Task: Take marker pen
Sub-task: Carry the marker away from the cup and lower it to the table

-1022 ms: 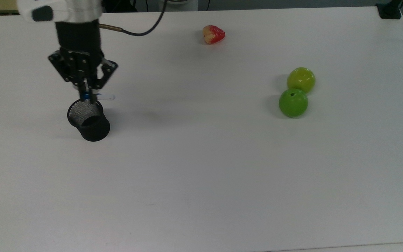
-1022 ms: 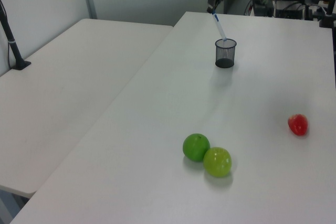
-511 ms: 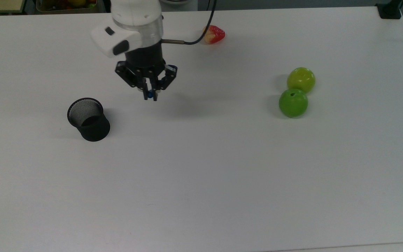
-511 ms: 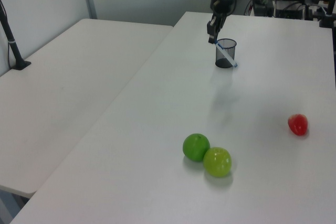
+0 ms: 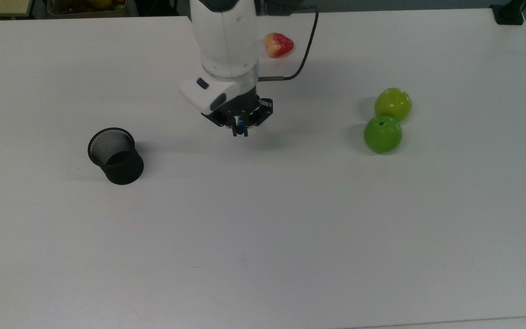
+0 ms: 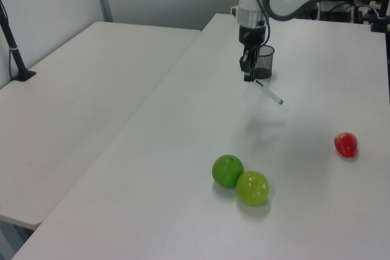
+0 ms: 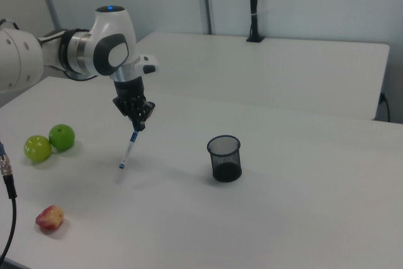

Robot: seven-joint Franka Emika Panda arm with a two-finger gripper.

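Tool (image 7: pixel 137 125) clamps marker pen (image 7: pixel 128 149) aloft; mesh cup (image 7: pixel 225 158), green apples (image 7: pixel 62 137) well apart.

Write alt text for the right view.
A white robot arm's gripper holds a marker pen by its top, hanging tilted above a white table. A black mesh cup stands to its right; two green apples and a red fruit lie left.

The gripper (image 5: pixel 240 132) has carried the marker pen (image 7: pixel 128 149) away from the black mesh cup (image 5: pixel 116 156). A second ago the pen's lower end was at the cup's rim; now the gripper, clamped on its blue-capped top, hangs over bare table (image 5: pixel 263 228) well to the top view's right of the cup. The pen dangles tilted in the air.
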